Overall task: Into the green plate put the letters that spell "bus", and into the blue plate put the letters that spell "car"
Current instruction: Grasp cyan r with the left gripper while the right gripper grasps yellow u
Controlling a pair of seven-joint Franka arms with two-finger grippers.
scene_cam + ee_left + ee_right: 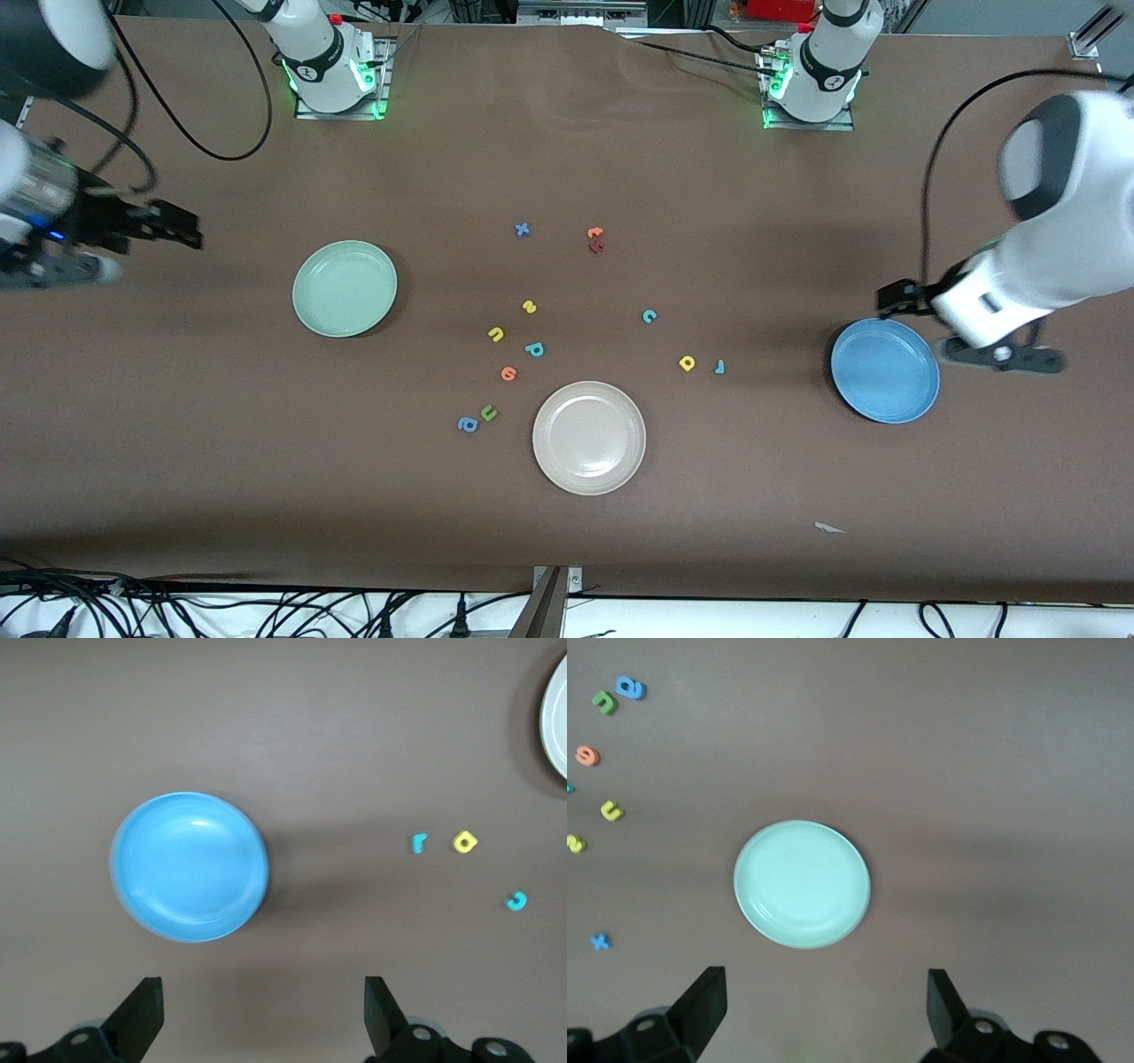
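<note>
The green plate (345, 288) (802, 883) sits toward the right arm's end, the blue plate (884, 370) (189, 866) toward the left arm's end. Between them lie the yellow s (530, 307), yellow u (496, 334) and teal b (534, 349), then the teal c (649, 315), yellow a (687, 362) and teal r (719, 366). My left gripper (899, 299) (264, 1010) hangs open over the table beside the blue plate's rim. My right gripper (182, 229) (826, 1005) hangs open over the table's end, apart from the green plate. Both hold nothing.
A beige-white plate (589, 437) lies nearest the front camera. Other letters are scattered about: an orange round one (508, 373), an olive u (489, 413), a blue a (468, 424), a blue x (522, 229), and an orange (595, 233) and dark red pair (595, 247).
</note>
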